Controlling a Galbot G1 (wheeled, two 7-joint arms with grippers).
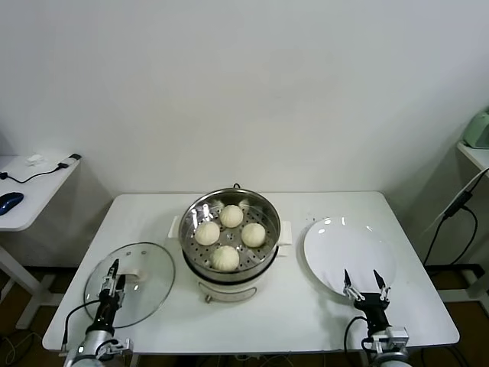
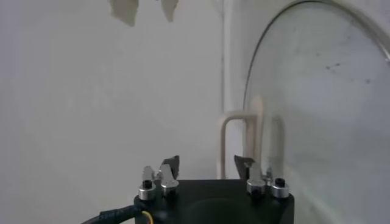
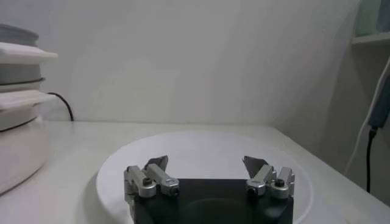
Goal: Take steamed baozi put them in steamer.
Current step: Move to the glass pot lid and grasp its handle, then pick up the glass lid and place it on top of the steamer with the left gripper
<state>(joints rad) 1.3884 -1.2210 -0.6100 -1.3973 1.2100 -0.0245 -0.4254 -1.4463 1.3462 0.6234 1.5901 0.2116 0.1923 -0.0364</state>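
Observation:
Several cream-white baozi [image 1: 231, 216] sit on the perforated tray inside the steel steamer [image 1: 192, 213] on its cream-white base at the table's middle. My right gripper [image 1: 364, 282] is open and empty over the near edge of the bare white plate [image 1: 336, 245]; in the right wrist view it [image 3: 206, 163] hangs over the plate [image 3: 201, 149], with the steamer's side [image 3: 18, 122] at the left edge. My left gripper [image 1: 113, 273] rests over the glass lid [image 1: 145, 283] at the front left; in the left wrist view it [image 2: 206, 163] is open and empty by the lid's handle [image 2: 239, 137].
A side table with a cable and a blue mouse [image 1: 9, 202] stands at the far left. A shelf [image 1: 475, 150] with a hanging cable is at the far right. The table's front edge [image 1: 252, 340] runs close before both grippers.

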